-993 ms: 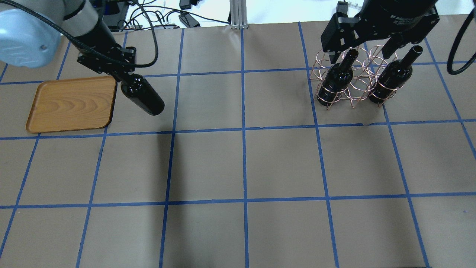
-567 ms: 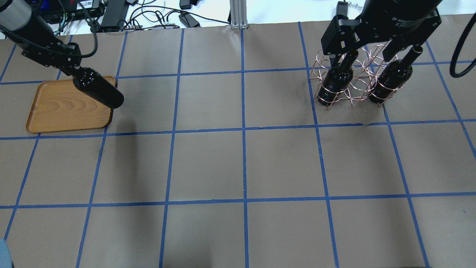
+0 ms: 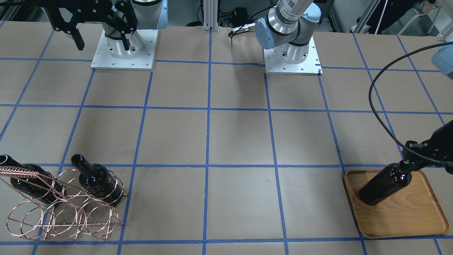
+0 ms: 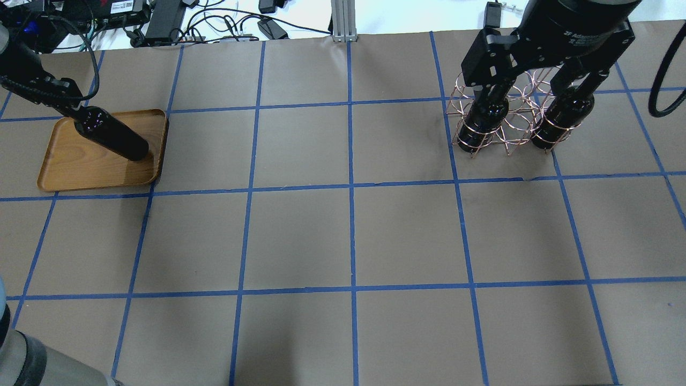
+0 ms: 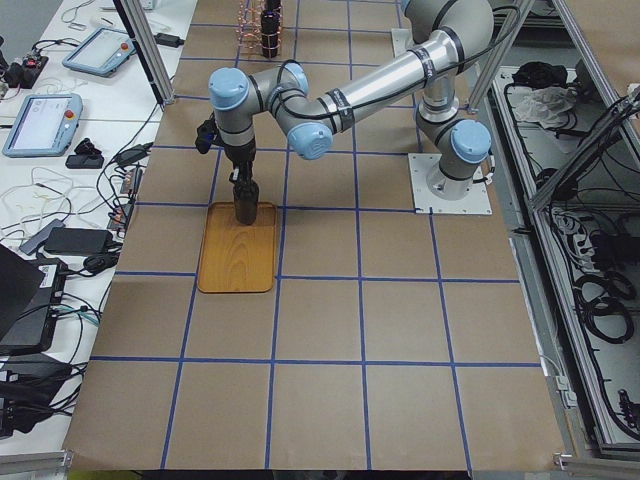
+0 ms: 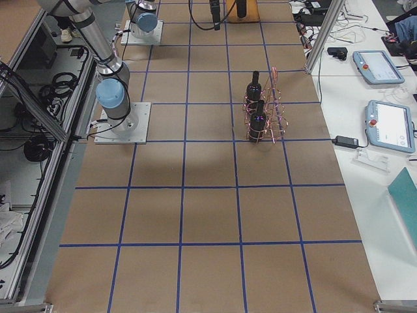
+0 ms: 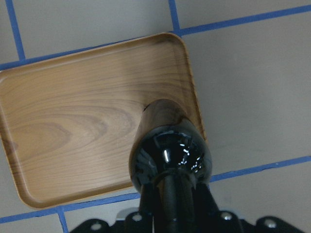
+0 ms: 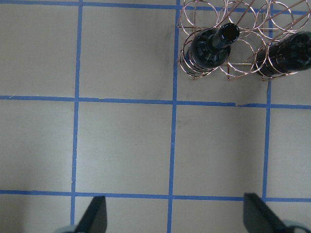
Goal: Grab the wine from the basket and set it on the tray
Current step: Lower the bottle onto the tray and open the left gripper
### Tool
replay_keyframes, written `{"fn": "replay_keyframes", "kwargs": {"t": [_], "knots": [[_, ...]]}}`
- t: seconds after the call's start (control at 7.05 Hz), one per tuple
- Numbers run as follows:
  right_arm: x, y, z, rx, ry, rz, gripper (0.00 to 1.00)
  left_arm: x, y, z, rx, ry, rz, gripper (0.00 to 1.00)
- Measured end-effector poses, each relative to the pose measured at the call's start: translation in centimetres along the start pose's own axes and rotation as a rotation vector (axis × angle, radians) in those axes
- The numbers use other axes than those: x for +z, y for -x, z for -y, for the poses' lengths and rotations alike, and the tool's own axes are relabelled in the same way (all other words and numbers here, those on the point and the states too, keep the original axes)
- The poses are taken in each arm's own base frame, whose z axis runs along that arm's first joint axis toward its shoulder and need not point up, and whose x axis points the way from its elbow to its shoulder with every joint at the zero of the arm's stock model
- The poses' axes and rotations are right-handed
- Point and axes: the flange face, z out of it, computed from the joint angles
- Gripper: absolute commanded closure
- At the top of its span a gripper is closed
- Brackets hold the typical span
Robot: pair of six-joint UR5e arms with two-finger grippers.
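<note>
My left gripper [image 4: 72,107] is shut on the neck of a dark wine bottle [image 4: 112,136] and holds it upright over the wooden tray [image 4: 80,169], near the tray's edge toward the table's middle. The left wrist view shows the bottle [image 7: 170,150] over the tray [image 7: 73,121]. I cannot tell whether its base touches. My right gripper [image 8: 175,213] is open and empty, high above the table beside the copper wire basket [image 8: 243,17]. Two more bottles [image 4: 485,115] [image 4: 560,118] stand in the basket [image 4: 509,131].
The brown paper table has a blue tape grid [image 4: 351,187]. Cables and power bricks [image 4: 214,21] lie past its far edge. The two arm bases [image 3: 124,46] [image 3: 292,53] stand on the robot's side.
My left gripper has carried the bottle to the left, from beside the tray to over it. My right gripper has stayed above the basket.
</note>
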Motion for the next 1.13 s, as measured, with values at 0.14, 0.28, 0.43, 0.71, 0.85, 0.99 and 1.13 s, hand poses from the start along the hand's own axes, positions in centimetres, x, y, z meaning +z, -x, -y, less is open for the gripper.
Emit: {"fn": "replay_keyframes", "kwargs": {"t": [0.14,0.28,0.43,0.71,0.85,0.99,1.13], "knots": [[-0.2,0.0,-0.2,-0.003,-0.002,0.000,0.00,0.7,0.5,0.0,-0.003,0.006,-0.006,1.00],[-0.6,0.0,-0.6,-0.004,-0.003,0.000,0.00,0.9,0.7,0.0,-0.005,0.012,-0.007,0.27],[-0.9,0.0,-1.0,-0.005,0.001,0.000,0.00,1.2,0.8,-0.1,-0.008,0.023,-0.009,0.01],[-1.2,-0.1,-1.3,-0.007,0.005,-0.004,0.00,1.3,1.0,-0.3,-0.014,0.028,-0.008,0.00],[-1.0,-0.1,-1.5,-0.006,0.025,-0.005,0.00,1.1,1.1,-0.4,-0.015,0.024,-0.003,0.00],[-1.0,-0.1,-1.9,-0.001,0.051,-0.005,0.00,0.3,1.0,-0.5,-0.015,0.015,0.006,0.00],[-1.2,-0.1,-2.2,0.002,0.061,-0.006,0.00,-1.1,0.6,-0.8,-0.013,0.007,0.017,0.00]]}}
